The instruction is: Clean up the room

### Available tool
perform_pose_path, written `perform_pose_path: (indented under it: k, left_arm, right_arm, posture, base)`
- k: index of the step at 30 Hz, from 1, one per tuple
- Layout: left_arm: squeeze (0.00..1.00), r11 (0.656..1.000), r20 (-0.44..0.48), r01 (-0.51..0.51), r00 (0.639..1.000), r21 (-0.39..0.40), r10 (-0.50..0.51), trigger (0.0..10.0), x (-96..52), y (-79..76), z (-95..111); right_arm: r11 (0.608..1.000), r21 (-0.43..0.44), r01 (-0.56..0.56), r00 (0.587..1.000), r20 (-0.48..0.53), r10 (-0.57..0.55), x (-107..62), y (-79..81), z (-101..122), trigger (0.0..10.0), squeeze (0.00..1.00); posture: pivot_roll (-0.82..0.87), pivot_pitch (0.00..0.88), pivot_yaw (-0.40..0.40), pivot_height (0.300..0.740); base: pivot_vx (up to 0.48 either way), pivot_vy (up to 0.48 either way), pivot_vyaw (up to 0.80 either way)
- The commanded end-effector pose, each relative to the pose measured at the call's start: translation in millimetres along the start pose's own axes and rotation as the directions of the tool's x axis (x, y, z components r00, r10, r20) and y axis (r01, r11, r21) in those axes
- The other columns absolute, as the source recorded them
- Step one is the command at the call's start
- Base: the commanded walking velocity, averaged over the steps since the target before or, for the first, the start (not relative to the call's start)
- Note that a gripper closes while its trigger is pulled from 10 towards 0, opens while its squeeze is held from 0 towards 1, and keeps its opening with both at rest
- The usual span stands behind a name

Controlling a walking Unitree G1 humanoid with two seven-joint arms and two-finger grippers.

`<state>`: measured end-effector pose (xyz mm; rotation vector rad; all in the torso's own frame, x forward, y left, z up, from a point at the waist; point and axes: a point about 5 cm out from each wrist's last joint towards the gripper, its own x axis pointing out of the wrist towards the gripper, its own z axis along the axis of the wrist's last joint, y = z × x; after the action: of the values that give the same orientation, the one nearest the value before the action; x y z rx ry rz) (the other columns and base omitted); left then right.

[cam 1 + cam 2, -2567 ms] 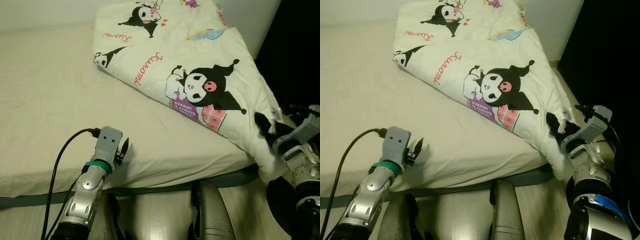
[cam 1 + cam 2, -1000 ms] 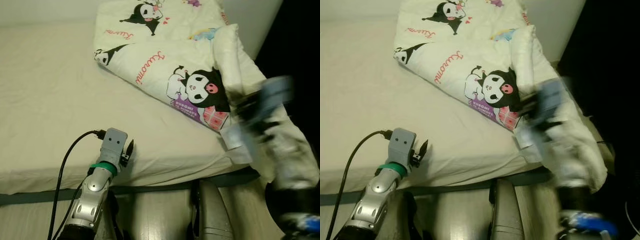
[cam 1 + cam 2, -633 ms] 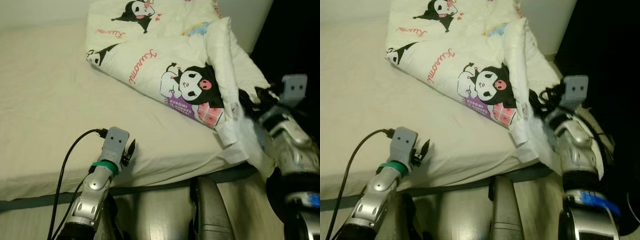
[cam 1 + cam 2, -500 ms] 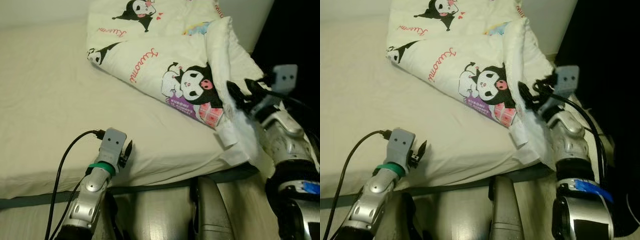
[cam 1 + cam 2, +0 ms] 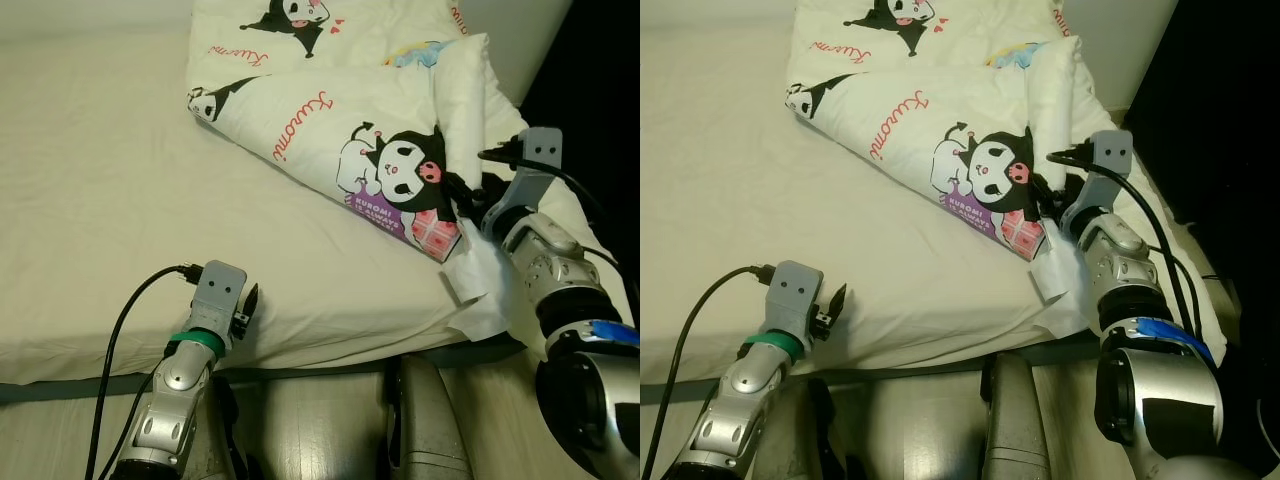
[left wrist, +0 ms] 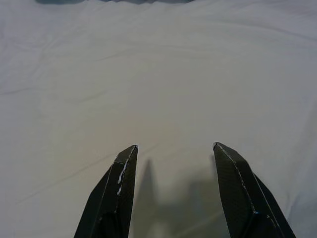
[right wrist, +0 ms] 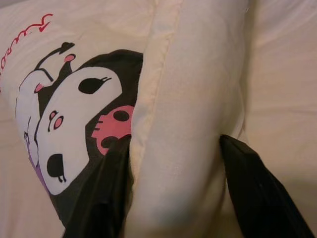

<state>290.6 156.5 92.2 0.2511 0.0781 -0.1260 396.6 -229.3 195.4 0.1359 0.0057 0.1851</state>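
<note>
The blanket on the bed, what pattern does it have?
Cream blanket with black-and-white cartoon characters; clearest in the left eye view.

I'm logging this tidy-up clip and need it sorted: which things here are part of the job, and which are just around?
Part of the job:
- printed quilt, its folded edge between the fingers of the right gripper
- right gripper, open around that edge

Just around:
- bed sheet, bare
- left gripper, open, hovering over the sheet
- black cable on the left arm

bedroom: bed point(image 5: 90, 200), cartoon quilt point(image 5: 330, 110)
</note>
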Motion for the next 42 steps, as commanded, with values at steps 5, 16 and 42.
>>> perform_pose_path:
  k: [5, 16, 42]
  left_arm:
    - [0.0, 1.0, -0.031, -0.008, 0.999, 0.0, 0.008, 10.0, -5.2, 0.4, -7]
    - [0.0, 1.0, -0.03, 0.006, 1.0, -0.01, -0.006, 10.0, -1.1, -6.0, -5]
    - [0.0, 0.988, 0.053, -0.142, 0.988, -0.063, 0.145, 10.0, 15.4, 14.6, 24]
  right_arm:
    - [0.999, 0.027, -0.025, 0.999, -0.024, 0.026, -0.2, -0.3, -2, 0.0, 0.0]
    - [0.975, 0.06, -0.215, 0.976, 0.052, 0.212, 2.0, 13.2, 8, 0.0, 0.0]
    - [0.122, -0.059, -0.991, 0.134, -0.56, 0.818, -121.6, 168.1, -155, 10.0, 0.0]
  posture:
    - [-0.03, 0.191, 0.087, 0.515]
    - [-0.06, 0.191, 0.093, 0.515]
    - [-0.08, 0.184, 0.084, 0.515]
  base:
    - [0.0, 0.0, 0.0]
    - [0.0, 0.0, 0.0]
    - [0.0, 0.0, 0.0]
